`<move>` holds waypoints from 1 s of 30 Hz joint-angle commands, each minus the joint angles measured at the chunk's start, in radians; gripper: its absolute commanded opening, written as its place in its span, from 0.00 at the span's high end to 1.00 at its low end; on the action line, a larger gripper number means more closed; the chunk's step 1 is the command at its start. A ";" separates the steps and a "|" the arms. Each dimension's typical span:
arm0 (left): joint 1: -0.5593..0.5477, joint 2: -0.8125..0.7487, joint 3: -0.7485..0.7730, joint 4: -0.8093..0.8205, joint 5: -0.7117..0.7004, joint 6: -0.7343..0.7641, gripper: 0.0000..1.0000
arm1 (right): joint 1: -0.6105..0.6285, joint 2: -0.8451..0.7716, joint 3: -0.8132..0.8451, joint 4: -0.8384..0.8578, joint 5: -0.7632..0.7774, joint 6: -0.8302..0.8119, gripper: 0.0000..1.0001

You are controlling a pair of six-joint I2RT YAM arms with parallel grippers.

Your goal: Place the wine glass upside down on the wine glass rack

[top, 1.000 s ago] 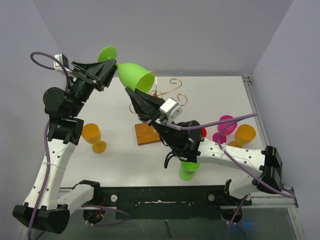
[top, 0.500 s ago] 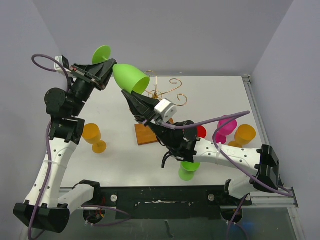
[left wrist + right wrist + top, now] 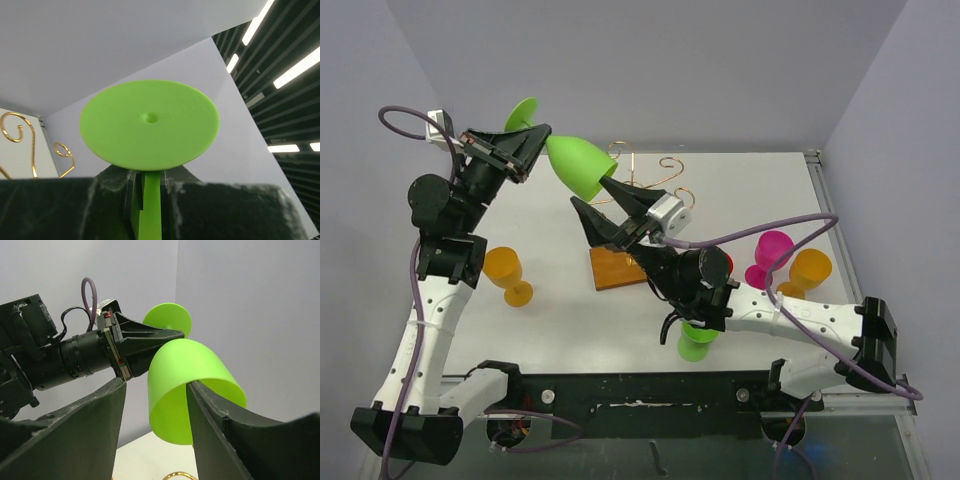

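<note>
A lime-green wine glass (image 3: 578, 166) hangs in the air on its side, its foot (image 3: 523, 112) pointing back left and its bowl's mouth toward the rack. My left gripper (image 3: 534, 150) is shut on its stem (image 3: 149, 205), just under the round foot (image 3: 149, 124). My right gripper (image 3: 588, 190) stands open at the bowl's rim. One of its fingers (image 3: 225, 430) reaches into the bowl (image 3: 185, 385), and the other finger (image 3: 90, 430) stays outside, apart from it. The wine glass rack (image 3: 660, 176), gold wire on a brown wooden base (image 3: 612, 270), stands behind my right arm.
An orange glass (image 3: 505, 270) stands left of the base. A green glass (image 3: 697, 342) sits at the front under my right arm. Pink (image 3: 768, 255), orange (image 3: 808, 268) and red (image 3: 722, 263) glasses cluster at the right. Gold scrolls (image 3: 20, 135) show at the left wrist view's left edge.
My right gripper has opened and let go of the bowl's rim. The glass, now held only by my left gripper, has swung slightly left with its mouth lower.
</note>
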 commanded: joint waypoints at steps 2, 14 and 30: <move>0.056 0.003 0.084 -0.091 0.063 0.235 1.00 | 0.003 -0.148 -0.012 -0.170 0.084 0.245 0.46; 0.046 -0.105 0.179 -0.573 -0.148 1.031 1.00 | 0.001 -0.358 -0.029 -0.613 0.302 0.491 0.41; 0.031 -0.382 -0.351 -0.159 -0.039 1.371 1.00 | -0.014 -0.465 -0.199 -0.498 0.317 0.402 0.39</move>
